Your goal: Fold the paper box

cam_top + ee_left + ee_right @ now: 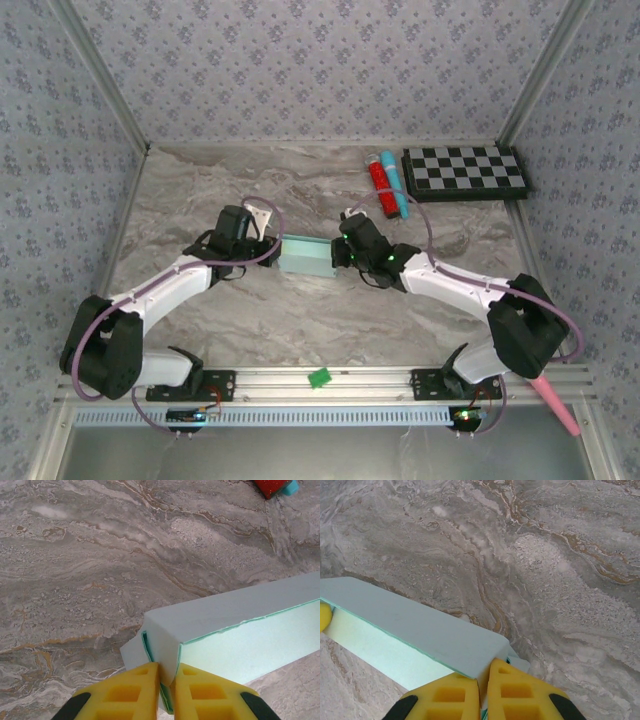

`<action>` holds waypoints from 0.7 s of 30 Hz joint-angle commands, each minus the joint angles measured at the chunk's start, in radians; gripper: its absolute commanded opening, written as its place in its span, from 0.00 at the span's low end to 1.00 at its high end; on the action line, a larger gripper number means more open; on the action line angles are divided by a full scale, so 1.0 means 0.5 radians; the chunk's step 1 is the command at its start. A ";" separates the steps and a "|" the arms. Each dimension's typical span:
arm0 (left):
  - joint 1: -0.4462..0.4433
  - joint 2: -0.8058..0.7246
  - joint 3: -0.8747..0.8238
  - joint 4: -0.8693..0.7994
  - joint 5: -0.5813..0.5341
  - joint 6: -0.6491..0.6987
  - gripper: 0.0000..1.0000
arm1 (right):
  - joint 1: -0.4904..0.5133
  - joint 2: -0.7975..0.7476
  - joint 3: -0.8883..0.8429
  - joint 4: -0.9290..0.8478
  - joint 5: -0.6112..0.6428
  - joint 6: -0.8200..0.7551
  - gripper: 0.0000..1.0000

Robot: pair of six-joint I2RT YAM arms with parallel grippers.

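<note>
- the top view shows the whole layout: the paper box (pixel 305 256) sits mid-table between the left gripper (pixel 272 247) and the right gripper (pixel 342 255), one at each short end.
- the same view shows a red tube (pixel 379 187) and a blue tube (pixel 395 187) lying side by side far back, next to a checkered board (pixel 465 172). a small green piece (pixel 320 377) sits on the near rail.
- the left wrist view gives the close detail. the left gripper (pixel 167 670) is part open around a thin end flap of the paper box (pixel 235 615), its yellow fingers (pixel 135 685) not yet pinching the card edge.
- the right wrist view shows the other end. the right gripper (pixel 484 672) is clamped on the corner edge of the paper box (pixel 415 620).
- the box is formed into a long rectangular shape. its long axis runs roughly left to right across the table (pixel 300 320), from one gripper to the other.
- in both wrist views one long side shows a thin darker green seam along its edge.
- bare marble lies around the box, and it is well apart from the tubes, the board and the walls.
</note>
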 commanded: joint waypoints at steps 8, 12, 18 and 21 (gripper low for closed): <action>-0.057 -0.064 -0.036 -0.174 -0.034 0.012 0.21 | 0.072 0.059 0.006 -0.243 -0.058 -0.011 0.10; -0.058 -0.092 -0.015 -0.200 -0.055 0.027 0.26 | 0.067 0.049 0.035 -0.259 -0.072 -0.056 0.13; -0.056 -0.129 0.011 -0.234 -0.073 0.047 0.32 | 0.068 0.046 0.062 -0.252 -0.085 -0.095 0.16; -0.057 -0.161 0.026 -0.267 -0.089 0.069 0.35 | 0.066 0.046 0.074 -0.271 -0.068 -0.109 0.16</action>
